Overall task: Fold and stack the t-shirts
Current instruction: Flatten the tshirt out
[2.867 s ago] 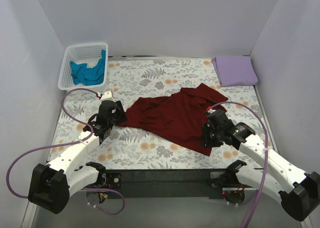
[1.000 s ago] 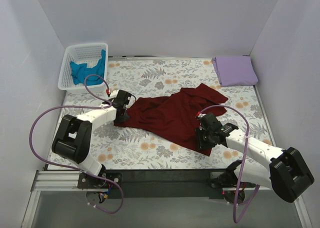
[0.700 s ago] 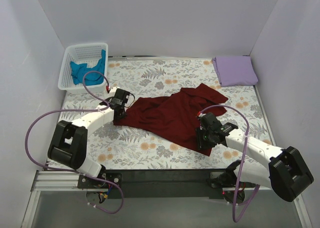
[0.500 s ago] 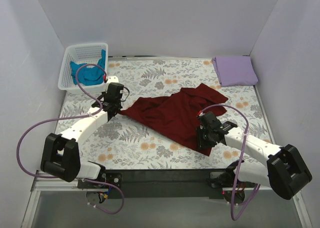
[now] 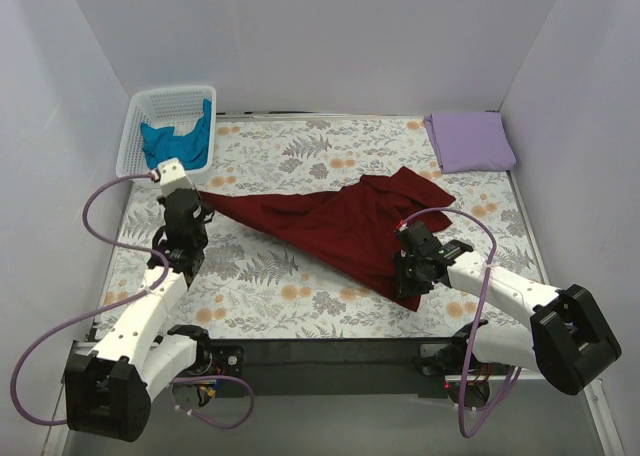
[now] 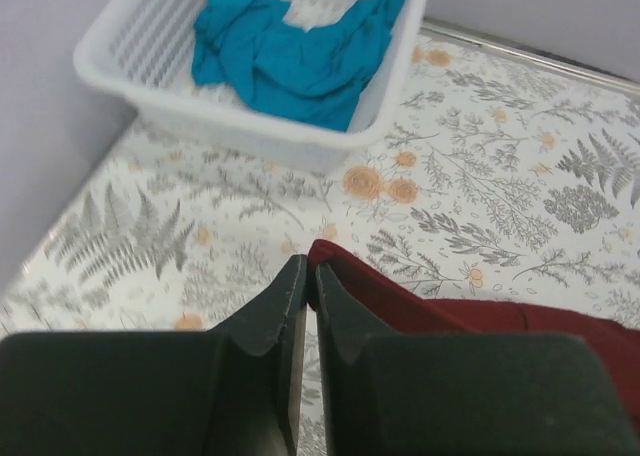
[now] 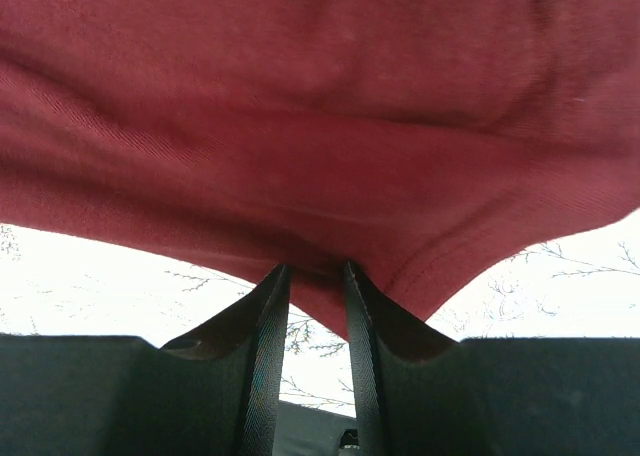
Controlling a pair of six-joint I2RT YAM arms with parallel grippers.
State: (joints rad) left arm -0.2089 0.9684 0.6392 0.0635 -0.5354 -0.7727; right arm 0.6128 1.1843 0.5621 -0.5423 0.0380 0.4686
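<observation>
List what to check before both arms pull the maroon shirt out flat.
1. Left hand shut on a corner of the maroon shirt: ok.
2. Right hand has the shirt's near hem gripped: not ok, its fingers are parted over the cloth.
3. Shirt lying flat: not ok, it is creased and bunched across the middle.
4. Basket apart from the left hand: ok, though it sits just beyond it.
5. Purple shirt folded in the far right corner, apart from the maroon one: ok.
</observation>
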